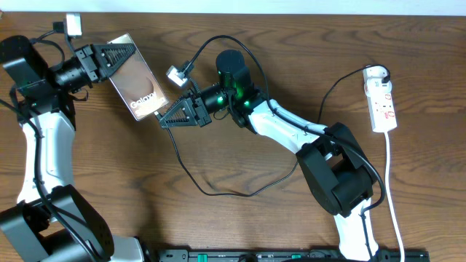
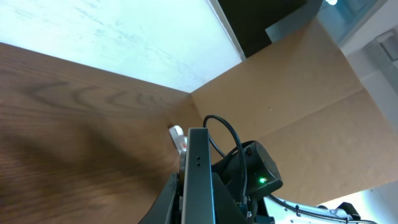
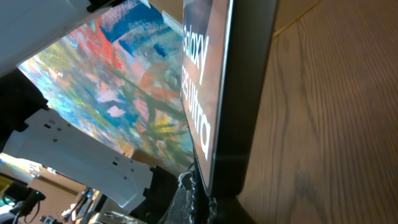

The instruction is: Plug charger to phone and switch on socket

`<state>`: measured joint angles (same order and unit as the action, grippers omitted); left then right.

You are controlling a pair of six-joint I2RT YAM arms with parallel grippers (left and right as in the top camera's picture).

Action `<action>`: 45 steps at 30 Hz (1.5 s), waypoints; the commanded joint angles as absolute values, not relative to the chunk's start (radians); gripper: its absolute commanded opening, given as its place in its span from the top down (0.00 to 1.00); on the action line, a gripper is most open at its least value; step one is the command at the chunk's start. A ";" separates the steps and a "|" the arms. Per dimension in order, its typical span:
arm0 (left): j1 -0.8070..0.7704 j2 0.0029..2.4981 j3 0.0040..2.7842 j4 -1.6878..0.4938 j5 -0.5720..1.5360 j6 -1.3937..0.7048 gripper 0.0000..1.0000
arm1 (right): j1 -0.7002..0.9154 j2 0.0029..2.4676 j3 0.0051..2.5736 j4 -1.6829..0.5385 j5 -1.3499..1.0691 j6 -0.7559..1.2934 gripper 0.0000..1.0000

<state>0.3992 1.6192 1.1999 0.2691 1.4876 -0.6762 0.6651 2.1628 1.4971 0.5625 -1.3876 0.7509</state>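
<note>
The phone [image 1: 138, 89], bronze-faced with white "Galaxy" lettering, is held tilted above the table at the upper left. My left gripper [image 1: 124, 54] is shut on its upper end; in the left wrist view the phone's dark edge [image 2: 199, 168] stands between the fingers [image 2: 171, 205]. My right gripper [image 1: 166, 118] is shut at the phone's lower end, against the frame [image 3: 239, 93]. The thin black charger [image 1: 218, 193] runs from the socket [image 1: 382, 102] across the table and up into the right jaws. Its plug tip is hidden between fingers and phone.
The socket's white cord [image 1: 393, 189] trails down the right side. A small white camera [image 1: 175, 73] with a black lead is mounted beside the right wrist, and another is mounted on the left arm at the back left. A brown cardboard wall [image 2: 298, 93] stands behind.
</note>
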 commanded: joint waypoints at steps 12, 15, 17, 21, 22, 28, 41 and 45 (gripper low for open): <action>0.363 1.601 1.195 0.275 1.507 -0.648 0.92 | 0.662 2.170 1.507 0.566 -1.382 0.743 0.99; 0.364 1.601 1.195 0.275 1.507 -0.648 0.93 | 0.658 2.170 1.507 0.566 -1.382 0.743 0.99; 0.364 1.601 1.195 0.275 1.507 -0.648 0.92 | 0.653 2.170 1.507 0.566 -1.383 0.744 0.99; 0.372 1.601 1.195 0.275 1.507 -0.648 0.93 | 0.642 2.170 1.507 0.566 -1.383 0.744 0.99; 0.376 1.601 1.195 0.275 1.507 -0.648 0.93 | 0.641 2.170 1.507 0.566 -1.383 0.743 0.99; 0.388 1.601 1.195 0.275 1.507 -0.648 0.92 | 0.641 2.170 1.507 0.566 -1.383 0.743 0.99; 0.374 1.601 1.195 0.271 1.507 -0.648 0.93 | 0.643 2.170 1.507 0.566 -1.287 0.756 0.99; 0.374 1.601 1.195 0.271 1.507 -0.648 0.92 | 0.643 2.170 1.507 0.566 -1.210 0.799 0.99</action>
<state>0.3786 1.6192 1.1999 0.2718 1.4548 -0.6506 0.6533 2.1628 1.4967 0.5583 -1.3529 0.7616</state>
